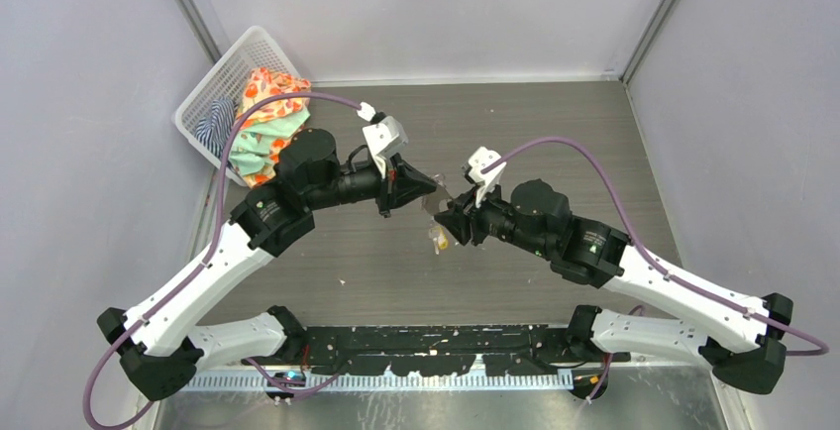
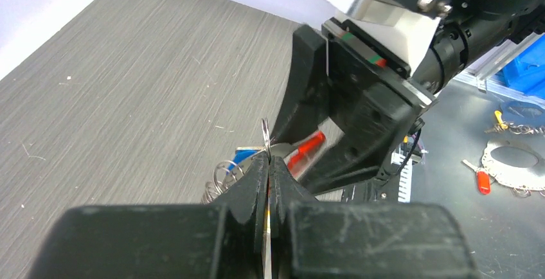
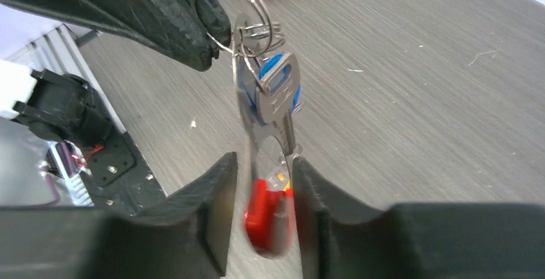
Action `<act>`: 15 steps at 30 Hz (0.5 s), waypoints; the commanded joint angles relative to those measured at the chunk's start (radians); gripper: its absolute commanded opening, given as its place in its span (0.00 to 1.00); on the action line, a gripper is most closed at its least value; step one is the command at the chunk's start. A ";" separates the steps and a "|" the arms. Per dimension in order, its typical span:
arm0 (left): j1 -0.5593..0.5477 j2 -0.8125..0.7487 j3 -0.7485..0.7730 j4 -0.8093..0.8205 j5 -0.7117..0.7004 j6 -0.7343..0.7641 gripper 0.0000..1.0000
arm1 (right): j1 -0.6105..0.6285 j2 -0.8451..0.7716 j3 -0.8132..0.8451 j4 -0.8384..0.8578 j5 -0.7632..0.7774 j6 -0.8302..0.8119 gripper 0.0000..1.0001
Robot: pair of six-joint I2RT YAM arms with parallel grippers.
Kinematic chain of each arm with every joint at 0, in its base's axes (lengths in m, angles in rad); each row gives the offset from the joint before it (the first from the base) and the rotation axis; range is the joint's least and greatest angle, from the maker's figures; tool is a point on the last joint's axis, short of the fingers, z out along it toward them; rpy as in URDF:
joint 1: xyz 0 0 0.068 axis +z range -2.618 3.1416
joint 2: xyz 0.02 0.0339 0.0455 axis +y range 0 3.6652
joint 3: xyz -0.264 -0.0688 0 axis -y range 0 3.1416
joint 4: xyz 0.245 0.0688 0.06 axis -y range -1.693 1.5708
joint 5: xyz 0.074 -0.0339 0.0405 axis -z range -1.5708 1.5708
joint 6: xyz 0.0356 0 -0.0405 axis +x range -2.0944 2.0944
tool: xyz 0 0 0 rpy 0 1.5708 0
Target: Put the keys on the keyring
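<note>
Above the middle of the table (image 1: 555, 133), the left gripper (image 2: 268, 161) is clamped shut on the wire loop of the keyring (image 3: 232, 8), holding it in the air. The blue key (image 3: 280, 85) hangs from the ring cluster, with the red tag (image 3: 266, 220) and the orange key (image 1: 439, 242) dangling lower. The right gripper (image 3: 260, 177) has its jaws partly apart around the key's blade and the tag. I cannot tell if it pinches them.

Basket (image 1: 223, 103) blocks far-left corner of tabletop (image 1: 555, 123). Left gripper (image 1: 434, 186) and right gripper (image 1: 444, 220) crowd centre, keyring (image 3: 265, 213) hung between. Open passage along far, right edges.
</note>
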 commanded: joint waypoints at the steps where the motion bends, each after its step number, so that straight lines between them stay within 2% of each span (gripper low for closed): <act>1: 0.008 -0.019 0.031 0.062 0.013 -0.007 0.00 | 0.005 0.000 0.030 0.049 0.025 -0.059 0.24; 2: 0.008 -0.022 0.029 0.062 0.008 -0.005 0.00 | 0.004 -0.001 0.031 0.035 0.029 -0.057 0.10; 3: 0.010 -0.026 0.025 0.062 0.004 -0.001 0.00 | 0.005 -0.007 0.031 0.018 0.037 -0.056 0.02; 6: 0.013 -0.039 0.008 0.058 -0.045 0.014 0.00 | 0.004 -0.045 0.034 -0.038 0.072 -0.055 0.01; 9: 0.015 -0.050 -0.016 0.043 -0.166 0.036 0.01 | 0.005 -0.077 0.080 -0.143 0.089 -0.075 0.01; 10: 0.019 -0.053 -0.024 0.039 -0.207 0.036 0.13 | 0.004 -0.074 0.112 -0.196 0.091 -0.088 0.01; 13: 0.026 -0.052 -0.032 -0.012 -0.242 0.061 0.68 | 0.004 0.002 0.245 -0.414 0.086 -0.128 0.01; 14: 0.026 -0.046 -0.024 -0.046 -0.252 0.065 0.83 | 0.005 0.034 0.295 -0.486 0.093 -0.140 0.02; 15: 0.030 -0.036 -0.004 -0.091 -0.258 0.069 0.90 | 0.004 0.073 0.341 -0.552 0.097 -0.164 0.07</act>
